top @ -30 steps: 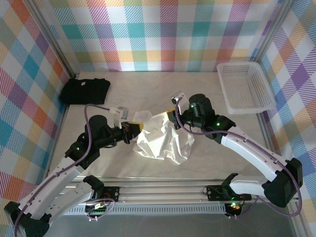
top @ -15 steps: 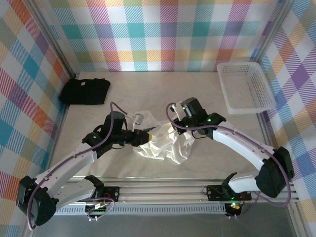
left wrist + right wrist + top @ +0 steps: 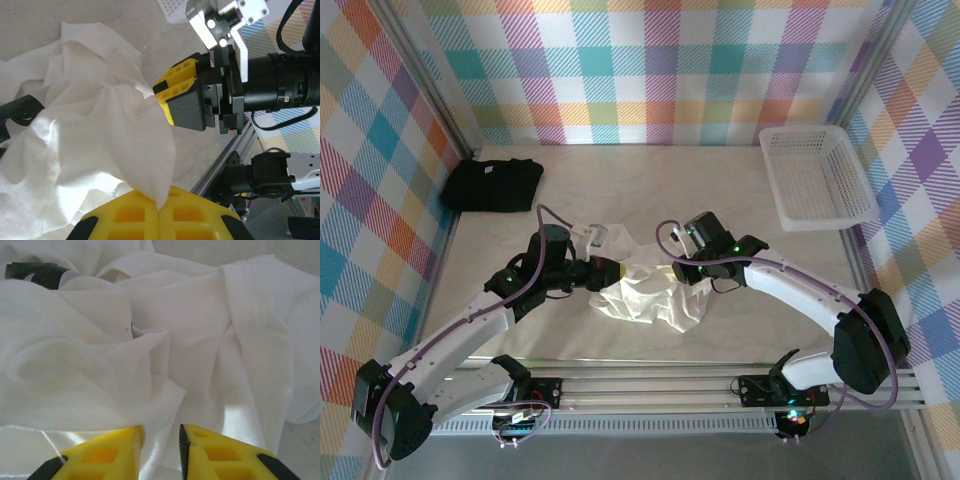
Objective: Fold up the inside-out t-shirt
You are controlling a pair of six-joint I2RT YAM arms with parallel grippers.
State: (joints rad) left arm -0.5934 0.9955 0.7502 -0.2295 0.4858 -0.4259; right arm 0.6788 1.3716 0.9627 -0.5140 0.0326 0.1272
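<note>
Presently, the inside-out t-shirt (image 3: 655, 295) lies crumpled mid-table (image 3: 720, 190), somewhat toward the near edge. The left gripper (image 3: 159, 209) is clamped tight on a fold of it. The right gripper (image 3: 161, 439) has its jaws slightly parted, with cloth lying in the gap between them.

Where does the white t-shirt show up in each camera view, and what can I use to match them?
Top external: the t-shirt lies crumpled at the middle of the table.
Left wrist: it covers the left half, down to the bottom edge.
Right wrist: it spreads across the picture, above the right gripper.
Shared landmark: the right gripper, at the shirt's upper right edge from above and centre frame from the left wrist.
</note>
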